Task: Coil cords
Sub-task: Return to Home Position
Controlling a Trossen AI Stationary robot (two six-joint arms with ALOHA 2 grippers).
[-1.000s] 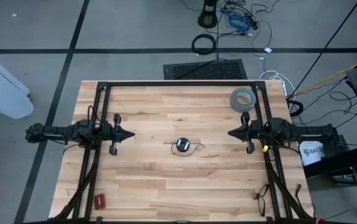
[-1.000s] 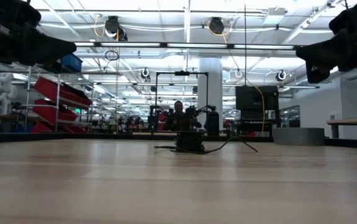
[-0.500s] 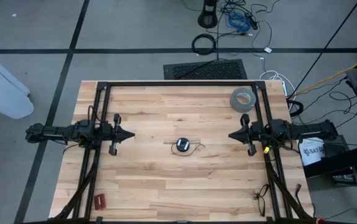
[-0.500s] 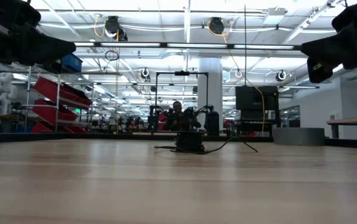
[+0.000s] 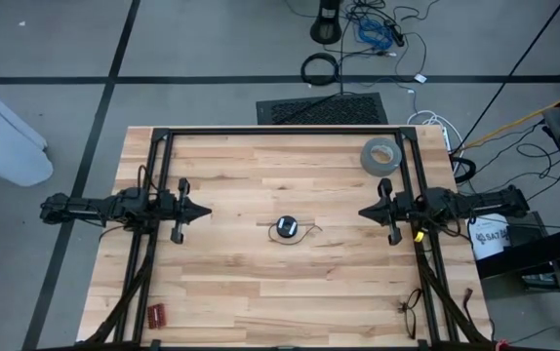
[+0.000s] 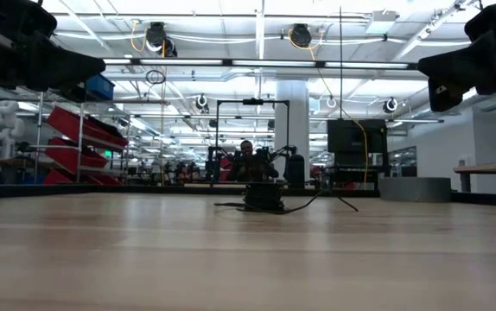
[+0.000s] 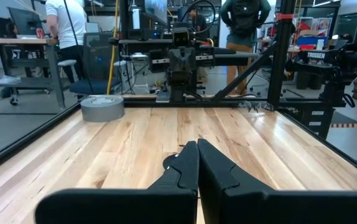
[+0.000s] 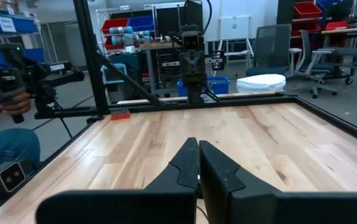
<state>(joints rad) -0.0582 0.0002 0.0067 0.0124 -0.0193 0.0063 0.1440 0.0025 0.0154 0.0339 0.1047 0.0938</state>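
High view: left gripper (image 5: 205, 209) hovers over the left side of the table (image 5: 241, 292), tips pointing right. Left wrist view shows its fingers (image 7: 188, 163) pressed together, nothing between them. At table centre the black wire (image 5: 287, 229) lies wound in a small bundle, a loose tail trailing right, well apart from both grippers. On the right side the right gripper (image 5: 363, 210) points left, fingers closed, empty. Far right: grey tape roll (image 5: 380, 156).

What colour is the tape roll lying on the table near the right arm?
Grey, a dull silvery grey. The tape roll shows best in the high view.
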